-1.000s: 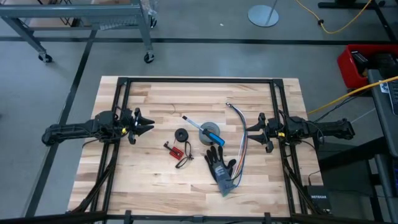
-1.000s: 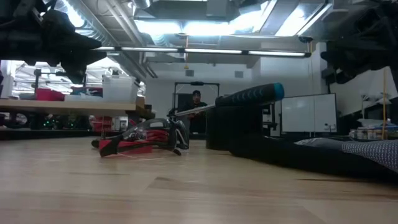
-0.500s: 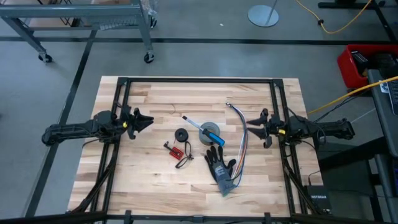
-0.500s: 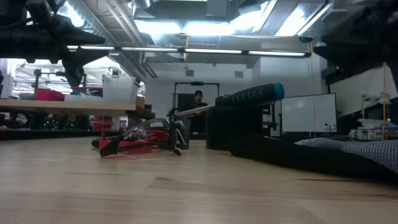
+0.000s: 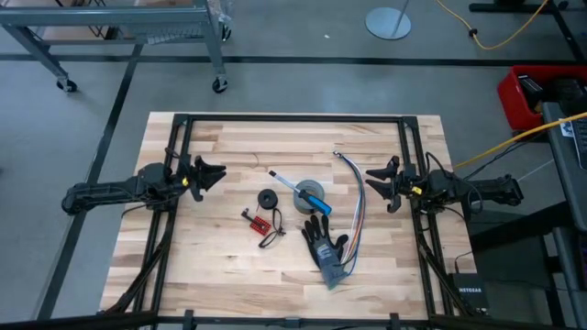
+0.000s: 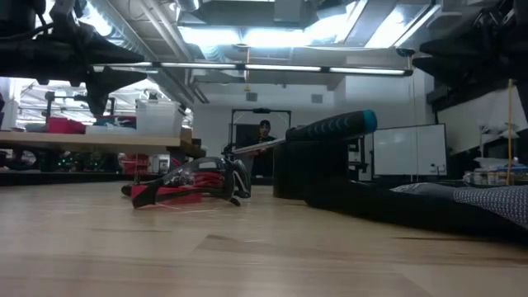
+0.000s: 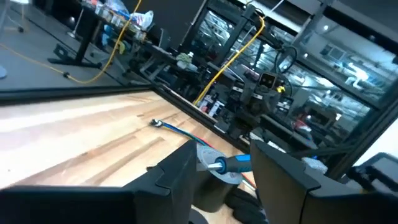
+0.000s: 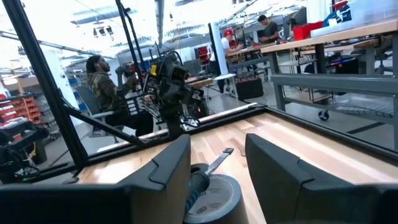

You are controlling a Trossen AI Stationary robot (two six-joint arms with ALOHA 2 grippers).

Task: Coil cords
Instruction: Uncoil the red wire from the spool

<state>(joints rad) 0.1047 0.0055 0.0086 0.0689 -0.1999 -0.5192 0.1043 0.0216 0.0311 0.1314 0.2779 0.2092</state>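
Observation:
The cords are long coloured wires lying on the wooden table, right of the grey tape roll (image 5: 315, 196). My left gripper (image 5: 218, 174) is open and empty, raised above the table to the left of the cords. My right gripper (image 5: 374, 183) is open and empty, raised over the table's right part, by the cords. Both wrist views look between open fingers (image 7: 221, 155) (image 8: 217, 146) toward the tape roll.
A blue-handled screwdriver (image 5: 295, 187) lies across the tape roll. A small red board with a short black wire (image 5: 259, 222) lies near the tape roll. A black and grey glove (image 5: 326, 247) lies toward the near edge. People show in the room beyond the table.
Both grippers have risen a little and drifted toward the table's far edge. Both have stayed open and empty. Nothing on the table has moved.

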